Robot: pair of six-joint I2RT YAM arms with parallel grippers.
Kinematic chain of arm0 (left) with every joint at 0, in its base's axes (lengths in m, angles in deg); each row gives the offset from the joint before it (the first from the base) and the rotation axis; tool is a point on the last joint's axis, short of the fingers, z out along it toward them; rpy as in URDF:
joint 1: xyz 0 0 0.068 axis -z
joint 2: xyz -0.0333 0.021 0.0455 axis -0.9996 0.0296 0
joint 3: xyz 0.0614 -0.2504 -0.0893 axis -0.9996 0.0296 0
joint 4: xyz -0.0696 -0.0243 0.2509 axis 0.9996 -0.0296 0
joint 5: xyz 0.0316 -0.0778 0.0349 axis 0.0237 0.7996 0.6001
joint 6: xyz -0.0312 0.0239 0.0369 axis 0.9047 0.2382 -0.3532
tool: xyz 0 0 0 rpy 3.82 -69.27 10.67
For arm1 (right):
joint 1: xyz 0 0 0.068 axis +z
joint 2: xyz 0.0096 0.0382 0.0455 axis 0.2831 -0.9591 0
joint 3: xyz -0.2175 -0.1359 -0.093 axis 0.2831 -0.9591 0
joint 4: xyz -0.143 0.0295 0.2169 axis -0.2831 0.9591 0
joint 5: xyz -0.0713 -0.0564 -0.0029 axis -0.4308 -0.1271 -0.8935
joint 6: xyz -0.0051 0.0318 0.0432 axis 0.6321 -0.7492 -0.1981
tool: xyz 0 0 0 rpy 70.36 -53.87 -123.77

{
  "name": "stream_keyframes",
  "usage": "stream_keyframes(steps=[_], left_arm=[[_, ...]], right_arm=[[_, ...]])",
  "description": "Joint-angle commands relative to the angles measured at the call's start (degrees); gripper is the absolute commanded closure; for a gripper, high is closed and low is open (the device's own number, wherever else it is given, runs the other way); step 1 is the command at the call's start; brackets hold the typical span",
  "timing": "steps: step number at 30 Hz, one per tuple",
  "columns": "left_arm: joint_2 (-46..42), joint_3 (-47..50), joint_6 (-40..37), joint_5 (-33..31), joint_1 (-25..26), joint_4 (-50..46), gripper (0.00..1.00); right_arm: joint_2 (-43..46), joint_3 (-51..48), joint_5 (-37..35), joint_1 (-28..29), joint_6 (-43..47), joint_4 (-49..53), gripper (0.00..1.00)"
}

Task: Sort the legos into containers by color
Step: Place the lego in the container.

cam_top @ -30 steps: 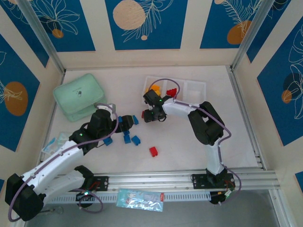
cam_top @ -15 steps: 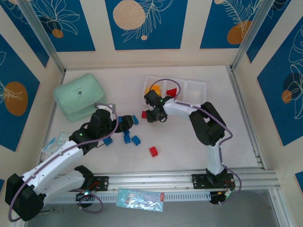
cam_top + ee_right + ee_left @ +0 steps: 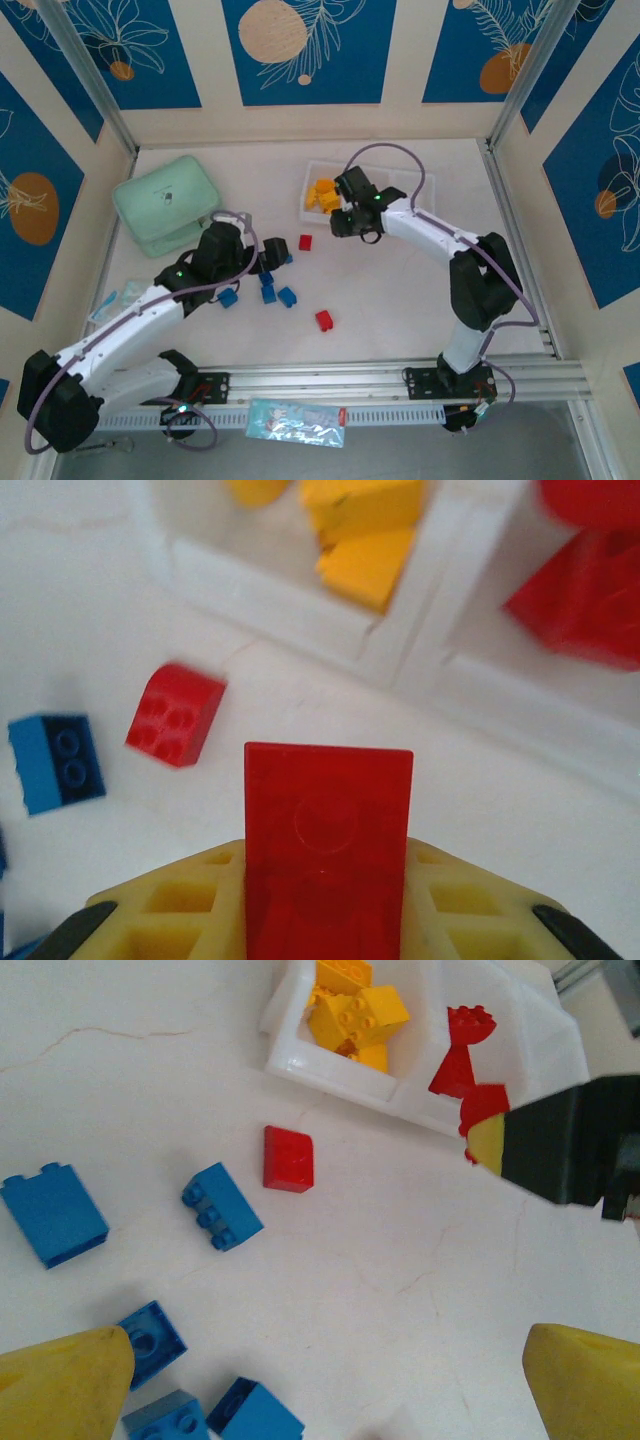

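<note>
Three compartments are sitting side by side in one low white tray (image 3: 405, 180) toward the far side of the table (image 3: 420, 290). Yellow legos (image 3: 322, 193) are lying in the left compartment and red legos (image 3: 462, 1050) in the middle one (what the third holds I cannot tell).

The right gripper (image 3: 352, 222) is hovering just beside the tray's near wall. Its yellow fingers (image 3: 180, 910) are pressing close together on a red brick (image 3: 328, 840). The brick is standing up between them above bare table, in front of the divider between the yellow and red compartments.

A loose red lego (image 3: 305, 242) is lying just left of that gripper. A second red lego (image 3: 324, 320) is lying well apart from it, nearer the arm bases.

The left gripper (image 3: 262, 262) is hanging over a scatter of blue legos (image 3: 287, 296). Its fingertips (image 3: 60, 1385) are standing wide apart with nothing between them.

A mint-green box (image 3: 168, 203) is resting at the far left of the table.
</note>
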Motion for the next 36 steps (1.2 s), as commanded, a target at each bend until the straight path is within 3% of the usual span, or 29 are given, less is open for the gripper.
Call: stream_keyframes(steps=[1, 9, 17, 24, 36], left_arm=[[2.0, -2.9, -1.1, 2.7, -0.4, 3.3, 0.01], [7.4, -6.3, -1.1, 4.9, -0.4, 6.2, 0.01], [10.1, -8.4, -1.3, 5.4, -0.6, 6.3, 0.01], [10.6, -8.6, -1.4, 5.5, -0.7, 6.7, 0.01], [9.1, -8.4, -1.7, 5.6, -0.9, 5.6, 0.01]], right_arm=[[0.4, 3.6, -1.2, -3.5, -0.6, 2.1, 0.7], [-10.3, 17.1, -2.2, -9.8, 1.7, 4.2, 0.7], [-19.4, 28.7, -2.5, -11.9, 2.9, 7.8, 0.66], [-19.1, 28.7, -0.9, -12.5, 3.5, 7.8, 0.56], [-7.0, 16.0, 0.4, -9.6, 2.1, 4.5, 0.46]])
